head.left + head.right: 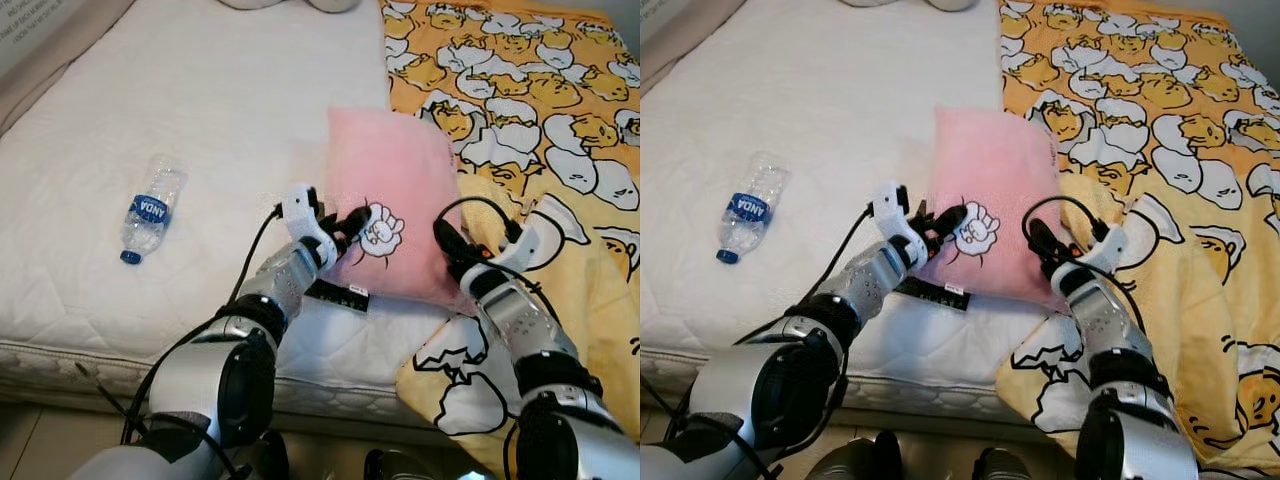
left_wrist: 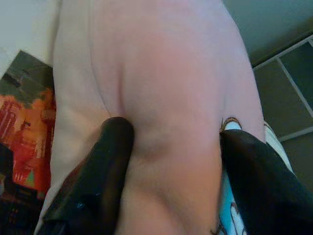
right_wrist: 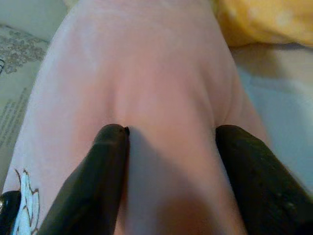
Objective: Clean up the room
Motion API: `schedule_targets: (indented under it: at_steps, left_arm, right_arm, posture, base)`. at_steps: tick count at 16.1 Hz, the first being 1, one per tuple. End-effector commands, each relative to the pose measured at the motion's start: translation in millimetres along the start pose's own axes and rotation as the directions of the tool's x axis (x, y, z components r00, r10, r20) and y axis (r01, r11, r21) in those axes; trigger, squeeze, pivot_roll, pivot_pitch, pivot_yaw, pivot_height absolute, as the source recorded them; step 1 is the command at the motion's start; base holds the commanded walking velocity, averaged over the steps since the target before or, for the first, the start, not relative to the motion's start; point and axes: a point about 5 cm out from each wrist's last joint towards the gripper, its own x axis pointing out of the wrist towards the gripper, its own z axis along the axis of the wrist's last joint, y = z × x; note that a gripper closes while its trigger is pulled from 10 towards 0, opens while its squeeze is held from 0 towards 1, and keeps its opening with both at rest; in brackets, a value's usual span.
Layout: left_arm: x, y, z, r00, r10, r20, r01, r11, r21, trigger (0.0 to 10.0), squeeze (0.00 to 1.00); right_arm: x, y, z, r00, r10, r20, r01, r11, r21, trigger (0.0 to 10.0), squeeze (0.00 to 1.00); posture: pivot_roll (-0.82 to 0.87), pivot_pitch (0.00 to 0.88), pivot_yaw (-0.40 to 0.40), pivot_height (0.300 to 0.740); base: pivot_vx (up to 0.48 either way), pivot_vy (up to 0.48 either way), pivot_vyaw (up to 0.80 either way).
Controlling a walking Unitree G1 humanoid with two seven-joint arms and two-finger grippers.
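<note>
A pink pillow with a white cartoon print is held up above the bed, over the white mattress and a yellow patterned blanket. My left gripper grips the pillow's near left edge beside the print. In the left wrist view its fingers press into the pink cloth on both sides. My right gripper holds the near right corner in the same way, its fingers sunk into the pillow. A clear water bottle with a blue label and cap lies on the mattress to the left.
A flat black object with white marks lies under the pillow's near edge. The blanket hangs over the bed's front edge at the right. The mattress's front edge runs just before my arms. Pale rounded things sit at the far end.
</note>
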Motion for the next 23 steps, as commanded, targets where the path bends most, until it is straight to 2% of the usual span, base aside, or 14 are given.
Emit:
schedule_targets:
  at_steps: [1, 5, 6, 8, 12, 14, 16, 17, 19, 20, 21, 22, 23]
  left_arm:
    - [0.1, -3.8, -14.0, 0.998, -0.024, -0.056, 0.025, 1.000, 0.016, 0.0, 0.00]
    - [-1.5, -3.8, -29.5, 0.987, -0.008, -0.159, 0.031, 0.990, 0.141, 0.0, 0.00]
    - [-1.9, -2.9, -30.0, 0.987, -0.004, -0.161, 0.027, 0.990, 0.139, 0.0, 0.00]
    - [-0.3, -7.8, -27.1, 0.991, -0.053, -0.125, 0.062, 0.996, 0.069, 0.0, 0.00]
    - [2.3, -10.6, -14.0, 0.996, -0.067, -0.054, 0.070, 0.997, 0.037, 0.0, 0.00]
    - [2.2, -10.0, -9.6, 0.997, -0.075, -0.031, 0.076, 0.997, 0.024, 0.0, 0.00]
    - [4.8, -15.6, -4.5, 0.996, -0.090, 0.013, 0.090, 0.996, -0.005, 0.0, 0.00]
    - [6.2, -19.6, -0.8, 0.993, -0.115, 0.022, 0.114, 0.993, 0.015, 0.0, 0.00]
    - [6.6, -21.7, 18.9, 0.985, -0.160, 0.065, 0.155, 0.985, 0.078, 0.0, 0.00]
    - [6.1, -21.2, 26.9, 0.982, -0.170, 0.083, 0.161, 0.982, 0.101, 0.0, 0.00]
    - [4.3, -19.3, 43.4, 0.975, -0.182, 0.124, 0.164, 0.976, 0.144, 0.0, 0.00]
    - [0.0, -16.1, 69.3, 0.964, -0.197, 0.177, 0.157, 0.963, 0.219, 0.0, 0.00]
    - [-0.8, -15.5, 73.1, 0.963, -0.197, 0.183, 0.153, 0.961, 0.230, 0.0, 0.00]
  right_arm:
    - [-1.7, 0.2, -5.7, 1.000, 0.005, -0.025, -0.005, 1.000, -0.004, 0.0, 0.00]
    - [-7.1, 0.1, -13.3, 0.999, 0.022, -0.050, -0.023, 1.000, -0.008, 0.0, 0.00]
    - [-7.7, 0.0, -14.2, 0.998, 0.022, -0.051, -0.023, 1.000, -0.010, 0.0, 0.00]
    - [-10.3, 1.9, -17.2, 0.998, 0.035, -0.051, -0.035, 0.999, -0.004, 0.0, 0.00]
    - [-12.1, 1.7, -21.6, 0.999, 0.021, -0.046, -0.022, 0.999, -0.025, 0.0, 0.00]
    - [-11.6, 2.0, -18.8, 1.000, 0.011, -0.013, -0.011, 1.000, -0.007, 0.0, 0.00]
    - [-6.8, 3.4, -12.6, 1.000, 0.004, 0.018, -0.004, 1.000, -0.021, 0.0, 0.00]
    - [-3.0, 10.3, -5.3, 0.999, 0.021, 0.046, -0.020, 0.999, -0.040, 0.0, 0.00]
    - [8.5, 35.4, 20.1, 0.987, 0.104, 0.124, -0.093, 0.992, -0.089, 0.0, 0.00]
    - [11.5, 42.5, 28.0, 0.981, 0.125, 0.148, -0.111, 0.989, -0.097, 0.0, 0.00]
    - [17.0, 55.2, 41.2, 0.969, 0.165, 0.184, -0.146, 0.983, -0.114, 0.0, 0.00]
    - [24.8, 73.0, 57.3, 0.951, 0.207, 0.230, -0.178, 0.974, -0.138, 0.0, 0.00]
    - [26.0, 75.5, 59.4, 0.949, 0.211, 0.236, -0.181, 0.973, -0.143, 0.0, 0.00]
  posture:
    - [-0.20, 0.160, -0.039, 0.740]
    - [-0.20, 0.163, -0.033, 0.740]
    - [-0.20, 0.160, -0.030, 0.740]
    - [-0.19, 0.157, -0.023, 0.740]
    - [-0.19, 0.156, -0.017, 0.740]
    - [-0.18, 0.144, -0.019, 0.740]
    - [-0.16, 0.090, -0.026, 0.740]
    - [-0.15, 0.058, -0.027, 0.740]
    - [-0.12, 0.000, -0.028, 0.740]
    - [-0.12, 0.000, -0.026, 0.740]
    - [-0.11, 0.000, -0.025, 0.740]
    - [-0.10, 0.000, -0.016, 0.740]
    - [-0.10, 0.000, -0.016, 0.740]
  base:
    - [0.000, 0.000, 0.00]
    - [0.000, 0.000, 0.00]
    - [0.000, 0.000, 0.00]
    - [0.000, 0.000, 0.00]
    - [0.000, 0.000, 0.00]
    - [0.000, 0.000, 0.00]
    - [0.000, 0.000, 0.00]
    - [0.000, 0.000, 0.00]
    - [0.000, 0.000, 0.00]
    - [0.000, 0.000, 0.00]
    - [0.000, 0.000, 0.00]
    - [0.000, 0.000, 0.00]
    - [0.000, 0.000, 0.00]
